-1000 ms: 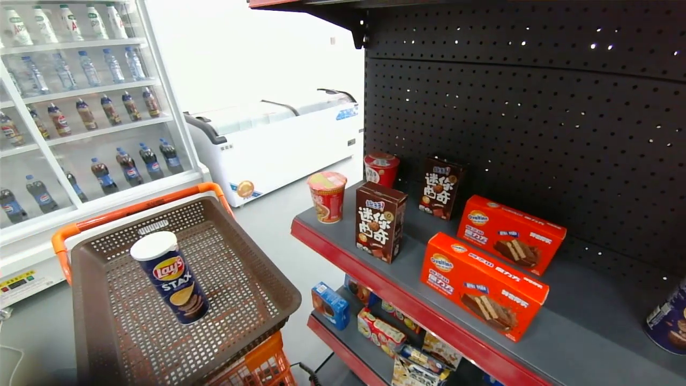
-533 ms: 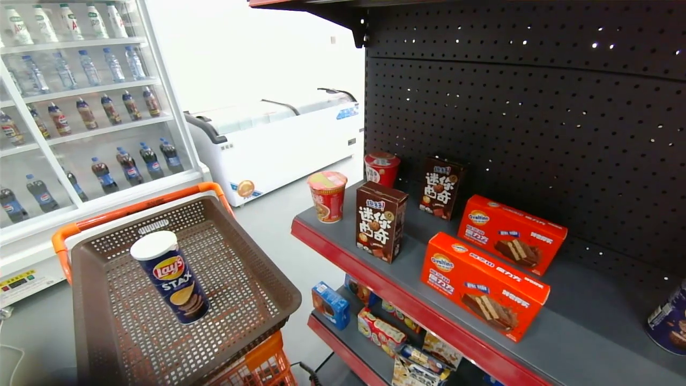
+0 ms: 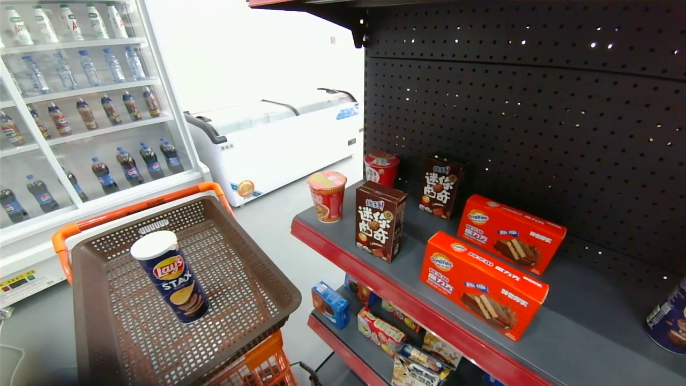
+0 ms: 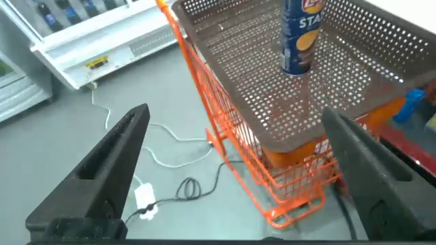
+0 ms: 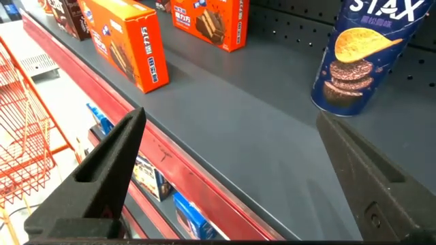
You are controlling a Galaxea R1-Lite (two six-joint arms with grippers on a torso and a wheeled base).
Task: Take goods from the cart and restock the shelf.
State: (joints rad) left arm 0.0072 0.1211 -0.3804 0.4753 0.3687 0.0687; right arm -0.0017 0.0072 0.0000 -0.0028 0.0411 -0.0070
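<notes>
A dark blue chip can [image 3: 169, 277] with a white lid stands upright in the cart's brown mesh basket [image 3: 246, 268]; the left wrist view shows the can [image 4: 300, 35] too. My left gripper [image 4: 238, 173] hangs open beside the cart, above the floor, apart from the can. My right gripper [image 5: 231, 177] is open over the grey shelf board [image 5: 245, 136], with nothing between its fingers. A second chip can [image 5: 364, 58] stands on that shelf beyond it, seen at the far right [image 3: 669, 320] in the head view.
On the shelf [image 3: 563, 332] stand two orange boxes [image 3: 482, 284], two brown boxes [image 3: 379, 221] and two noodle cups [image 3: 327, 196]. Lower shelves hold more goods [image 3: 375, 329]. A drinks fridge [image 3: 80, 107] and a white freezer [image 3: 278, 142] stand behind. Cables [image 4: 177, 170] lie on the floor.
</notes>
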